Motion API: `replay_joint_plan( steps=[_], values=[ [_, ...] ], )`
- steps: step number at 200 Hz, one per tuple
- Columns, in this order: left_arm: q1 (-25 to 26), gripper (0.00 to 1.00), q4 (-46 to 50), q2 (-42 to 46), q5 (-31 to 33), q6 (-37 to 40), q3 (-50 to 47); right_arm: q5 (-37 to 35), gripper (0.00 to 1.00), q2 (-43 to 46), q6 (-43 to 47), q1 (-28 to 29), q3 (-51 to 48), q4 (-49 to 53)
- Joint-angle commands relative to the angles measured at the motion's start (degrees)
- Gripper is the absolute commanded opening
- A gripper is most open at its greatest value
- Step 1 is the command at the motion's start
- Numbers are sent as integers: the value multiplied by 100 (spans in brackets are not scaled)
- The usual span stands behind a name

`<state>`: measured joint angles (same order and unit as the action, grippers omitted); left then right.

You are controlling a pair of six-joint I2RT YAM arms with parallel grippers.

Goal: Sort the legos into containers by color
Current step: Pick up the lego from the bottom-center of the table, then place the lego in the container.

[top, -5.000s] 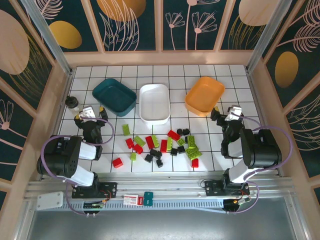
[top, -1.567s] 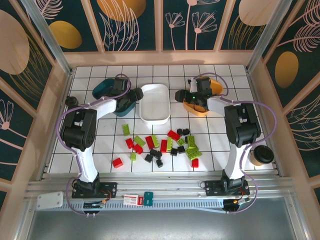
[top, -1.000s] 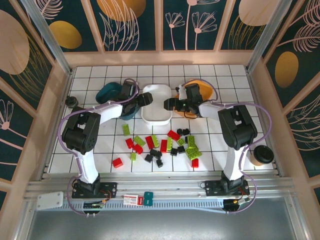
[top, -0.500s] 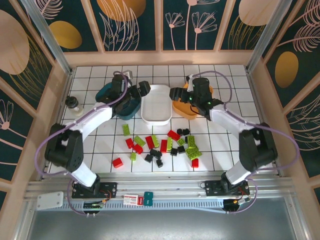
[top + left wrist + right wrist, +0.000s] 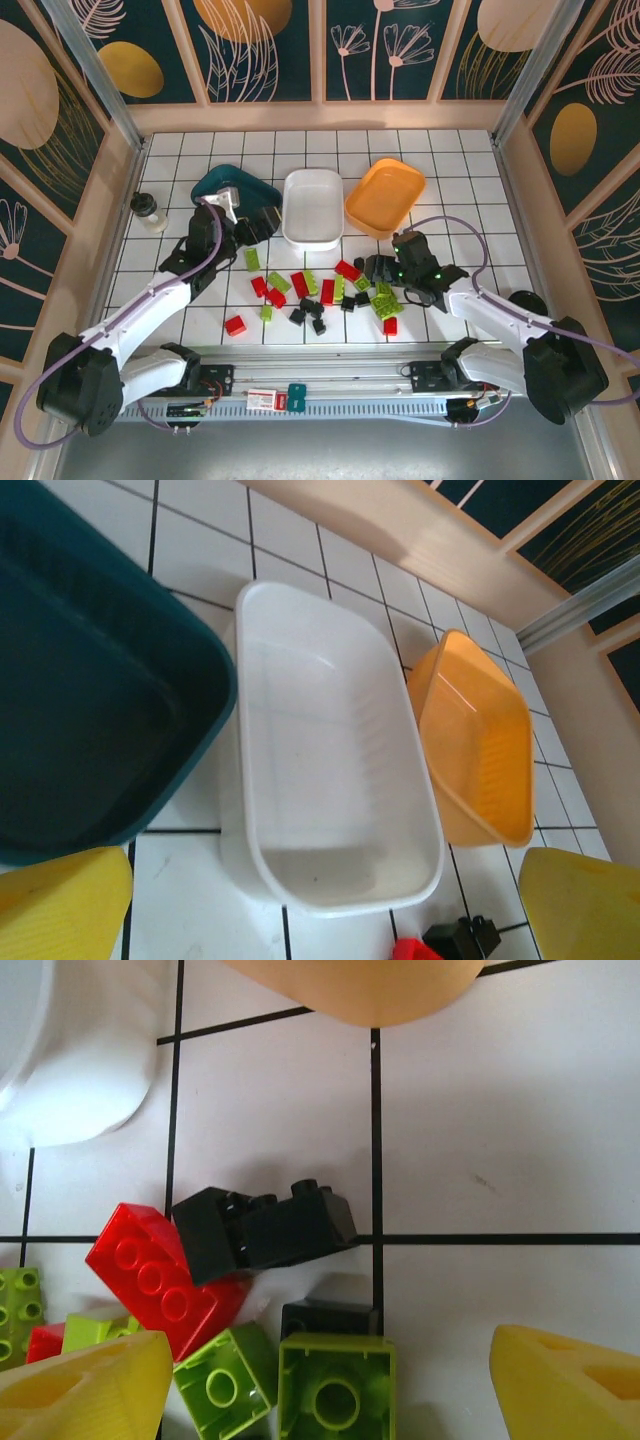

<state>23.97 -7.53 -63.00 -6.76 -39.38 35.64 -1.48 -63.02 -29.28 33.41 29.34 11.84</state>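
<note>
Red, lime green and black legos (image 5: pixel 320 290) lie scattered on the tiles in front of three tubs: dark teal (image 5: pixel 228 183), white (image 5: pixel 312 207) and orange (image 5: pixel 385 197). My left gripper (image 5: pixel 260 227) hovers open by the teal tub's near right corner, nothing between its yellow fingertips (image 5: pixel 60 905). Ahead of it are the teal tub (image 5: pixel 80 700), white tub (image 5: pixel 330 760) and orange tub (image 5: pixel 475 740), all empty. My right gripper (image 5: pixel 376 268) stands open low over the pile's right end, a lime green lego (image 5: pixel 335 1390) between its fingers (image 5: pixel 570 1380), with a black lego (image 5: pixel 265 1228) and a red lego (image 5: pixel 160 1280) beyond.
A small black-lidded jar (image 5: pixel 148 210) stands at the far left. A black-lidded brown cup (image 5: pixel 527 300) sits at the right behind my right arm. A red-and-white card (image 5: pixel 262 398) lies on the front rail. Bare tiles stretch left of the pile.
Both arms have drawn back from the tubs toward the near side. The right gripper dropped to the pile's right end. The orange tub now sits closer to the white one.
</note>
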Motion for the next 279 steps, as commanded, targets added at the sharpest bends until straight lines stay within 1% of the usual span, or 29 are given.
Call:
replay_joint_plan(
  steps=[1,46,63,77,95,109,123,135,150,176,198,212,216,232,249,279],
  values=[
    [20,99,-300,183,-140,-152,-242,204,83,6,-24,58,-24,-17],
    [16,99,-171,165,-82,-132,-355,306,76,-464,149,68,44,-120],
    [28,99,-144,161,-67,-123,-365,417,69,-545,193,64,28,-142],
    [23,99,-135,150,-47,-111,-373,572,66,-600,212,69,5,-214],
    [14,99,-122,122,-33,-103,-370,587,61,-697,220,69,-3,-234],
    [19,99,-100,104,-18,-91,-356,587,56,-761,238,67,10,-221],
    [18,99,-83,94,-19,-95,-331,531,48,-765,246,69,35,-175],
    [20,99,-65,95,-18,-82,-304,500,42,-685,256,69,61,-147],
    [20,99,-30,100,-10,-76,-259,464,36,-530,272,68,101,-88],
    [20,99,-11,145,48,-96,-267,456,28,-204,393,69,459,145],
    [20,99,-33,200,135,-162,-309,240,26,-205,648,-48,1143,213],
    [12,99,-139,246,181,-277,-400,226,26,-520,791,-172,1621,34],
    [15,99,-166,265,201,-325,-427,222,26,-629,827,-362,1741,-64],
    [12,99,-176,329,305,-479,-496,167,26,-1170,916,-660,2176,-496],
    [17,99,16,429,483,-553,-497,148,26,-1902,1054,-918,2687,-800],
    [20,99,434,744,857,-576,-511,268,25,-3086,1086,-1278,3473,-937]
  ],
)
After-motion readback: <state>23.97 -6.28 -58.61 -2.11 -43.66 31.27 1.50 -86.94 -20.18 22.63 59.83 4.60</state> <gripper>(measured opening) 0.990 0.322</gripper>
